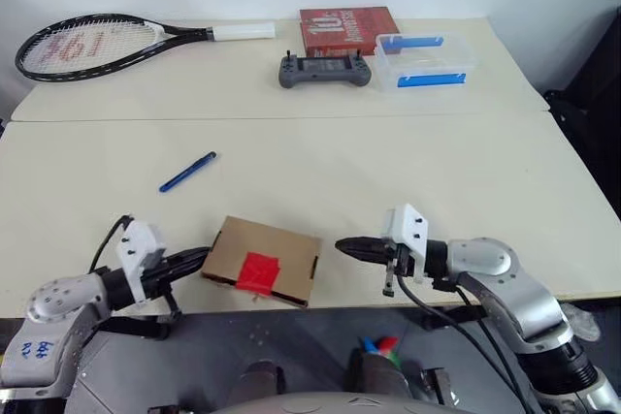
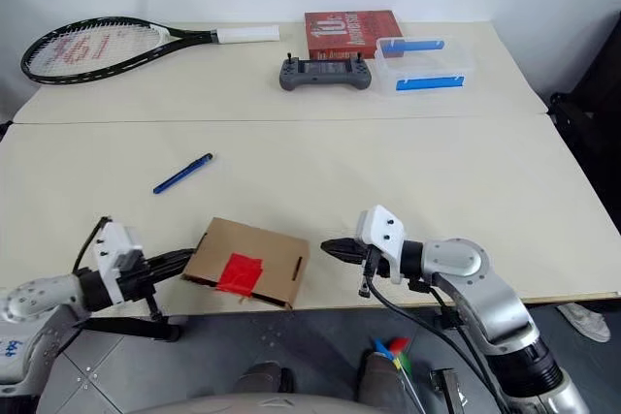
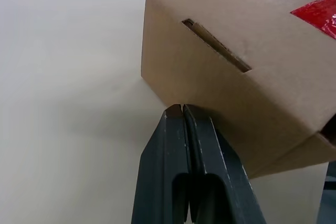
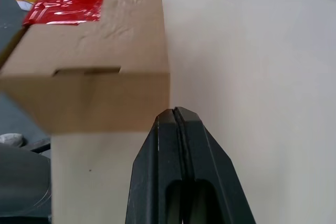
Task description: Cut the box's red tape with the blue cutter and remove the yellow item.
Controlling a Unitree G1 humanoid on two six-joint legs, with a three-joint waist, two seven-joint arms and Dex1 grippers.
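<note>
The brown cardboard box point(image 1: 277, 251) lies flat at the table's front edge, with the red tape point(image 1: 258, 271) on its near flap seam. The blue cutter point(image 1: 187, 172) lies loose on the table beyond the box, towards the left. My left gripper point(image 1: 202, 257) is shut, its tips at the box's left side, just below a slot point(image 3: 218, 46); whether they touch it I cannot tell. My right gripper point(image 1: 342, 246) is shut and empty, pointing at the box's right side point(image 4: 89, 98) with a small gap. The yellow item is out of view.
At the back lie a tennis racket point(image 1: 97, 46), a grey controller point(image 1: 325, 70), a red printed box point(image 1: 347, 29) and a clear container with blue clips point(image 1: 424, 60). A seam point(image 1: 291, 119) runs across the table between them and the box.
</note>
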